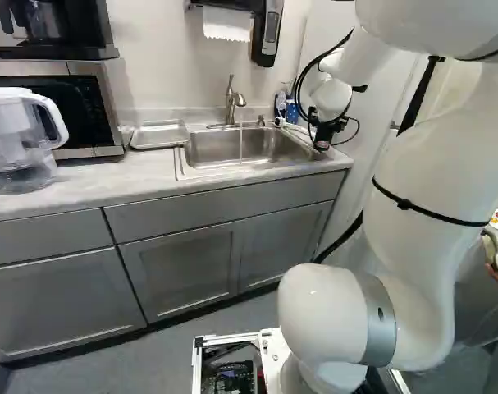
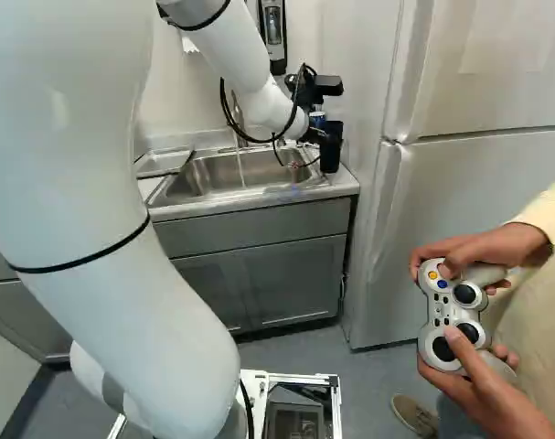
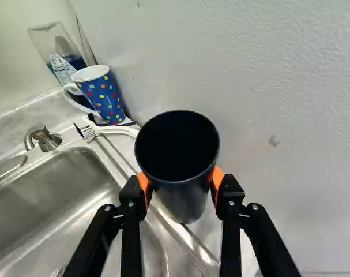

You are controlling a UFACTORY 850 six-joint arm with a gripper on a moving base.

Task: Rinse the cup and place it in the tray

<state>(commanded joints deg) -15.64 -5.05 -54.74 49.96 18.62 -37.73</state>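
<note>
Right, over at the far right, beyond the sink: there's a white label with fine print (image 3: pixel 63 68) beside a blue mug with coloured dots (image 3: pixel 103 97), and it's too small to read. No other wording's legible anywhere here.

Gray cabinets (image 1: pixel 183 271) beneath a pale countertop (image 1: pixel 109 176), white wall (image 1: pixel 162 49) behind, gray floor (image 1: pixel 142 361).

Cup (image 3: pixel 183 199): inner bottom lost to us in darkness.
Tray (image 2: pixel 167 161): partly hidden from us behind the arm (image 2: pixel 71 174), right base view.
Pitcher (image 1: pixel 11 135): cut off by the left base view's edge.
</note>
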